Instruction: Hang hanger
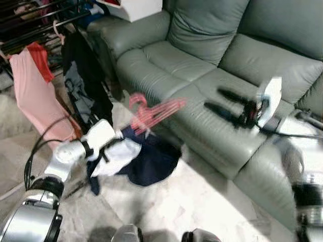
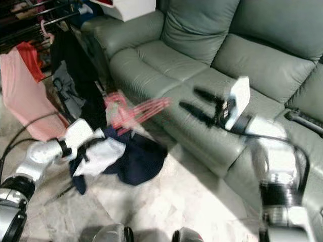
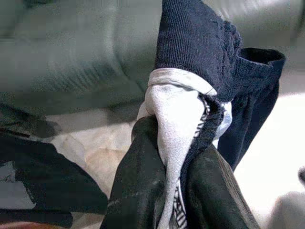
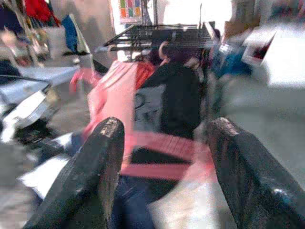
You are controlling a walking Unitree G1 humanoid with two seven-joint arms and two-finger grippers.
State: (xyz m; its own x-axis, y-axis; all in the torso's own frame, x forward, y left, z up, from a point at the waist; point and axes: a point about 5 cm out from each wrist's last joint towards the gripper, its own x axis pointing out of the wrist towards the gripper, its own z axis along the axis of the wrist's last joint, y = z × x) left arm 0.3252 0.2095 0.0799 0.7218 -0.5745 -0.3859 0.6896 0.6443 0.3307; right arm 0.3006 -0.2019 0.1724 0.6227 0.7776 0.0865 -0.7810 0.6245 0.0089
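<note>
From the head views, a blurred pink hanger (image 1: 154, 113) is seen between the two pincers, its hook toward the left gripper (image 1: 117, 143) and its long axis running toward the right gripper (image 1: 216, 101), held wide. In the left wrist view, white and navy cloth (image 3: 190, 95) is clamped. In the right wrist view, the hanger lies crosswise beyond the spread fingers (image 4: 90, 176).

From the head we look forward and down with two eyes on one scene, the grey sofa (image 1: 212, 91) and pale floor (image 1: 202, 201); our left wrist camera sits close against a bunched navy and white garment (image 3: 190, 95), the sofa behind it; our right wrist camera faces the clothes rack (image 4: 157, 36), with the pink hanger (image 4: 162, 157) shared with the head views.
</note>
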